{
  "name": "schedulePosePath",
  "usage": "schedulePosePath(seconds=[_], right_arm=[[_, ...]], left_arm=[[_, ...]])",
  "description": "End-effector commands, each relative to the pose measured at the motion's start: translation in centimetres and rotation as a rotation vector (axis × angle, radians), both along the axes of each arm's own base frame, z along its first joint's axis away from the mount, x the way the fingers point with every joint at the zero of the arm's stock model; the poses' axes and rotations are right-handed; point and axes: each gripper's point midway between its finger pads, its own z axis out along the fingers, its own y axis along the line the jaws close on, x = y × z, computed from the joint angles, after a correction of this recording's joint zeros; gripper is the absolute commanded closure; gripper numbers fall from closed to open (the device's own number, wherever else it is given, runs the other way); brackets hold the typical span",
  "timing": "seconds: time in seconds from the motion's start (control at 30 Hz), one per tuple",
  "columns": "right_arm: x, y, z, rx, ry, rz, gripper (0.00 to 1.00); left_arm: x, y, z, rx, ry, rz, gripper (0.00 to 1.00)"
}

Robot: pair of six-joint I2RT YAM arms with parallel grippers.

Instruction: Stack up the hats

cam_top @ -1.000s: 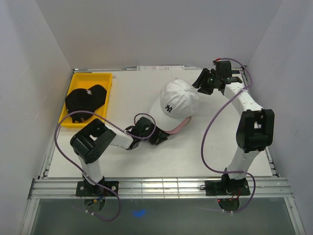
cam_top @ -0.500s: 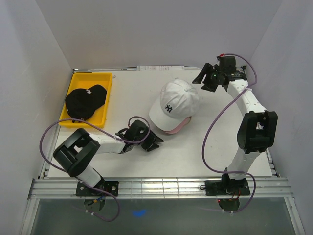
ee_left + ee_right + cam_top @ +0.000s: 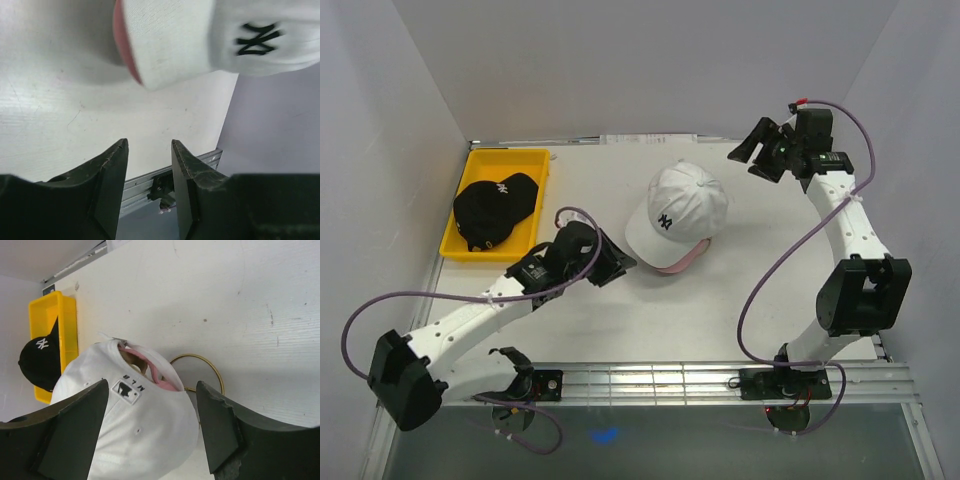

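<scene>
Step in hand, as judged: fetching the black cap (image 3: pixel 495 205) from the yellow tray (image 3: pixel 510 158) at far left; best pinched at its stiff brim, lifted clear of the tray wall, then lowered crown over crown, brims aligned. Stack, middle of the table (image 3: pixel 760 300): white cap (image 3: pixel 677 205), soft woven cloth, domed panelled crown, dark stitched logo, sat over a pink cap (image 3: pixel 682 264) showing only a curved brim edge, a gold wire ring (image 3: pixel 196 354) beneath. Left gripper (image 3: pixel 149 146) and right gripper (image 3: pixel 151 386) both stood with jaws apart, empty.
</scene>
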Motion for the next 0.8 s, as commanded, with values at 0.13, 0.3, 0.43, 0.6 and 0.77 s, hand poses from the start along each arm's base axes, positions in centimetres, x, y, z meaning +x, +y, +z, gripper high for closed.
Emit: schedulePosePath(seconds=[0.13,0.3,0.43,0.6,0.77], right_arm=[[-4.6,0.3,4.7,0.054,-0.129,0.094,0.21],[-7.4,0.9,6.5,0.061,-0.200,0.149,0.14],[-9.0,1.4,6.7,0.062,-0.215,0.191,0.15],[-10.5,1.7,6.4,0.042,-0.231,0.217,0.15],[-11.1,1.9,5.8,0.050,-0.231,0.236,0.16]], left_arm=[[5.6,11.3,8.5,0.276,-0.136,0.253,0.38],[12.1,21.1,11.3,0.394,-0.163,0.462,0.25],[16.2,27.1,10.4,0.526,-0.078,0.649,0.23],[18.7,31.7,8.7,0.611,0.002,0.785,0.23],[18.4,35.7,6.4,0.729,0.097,0.864,0.22]])
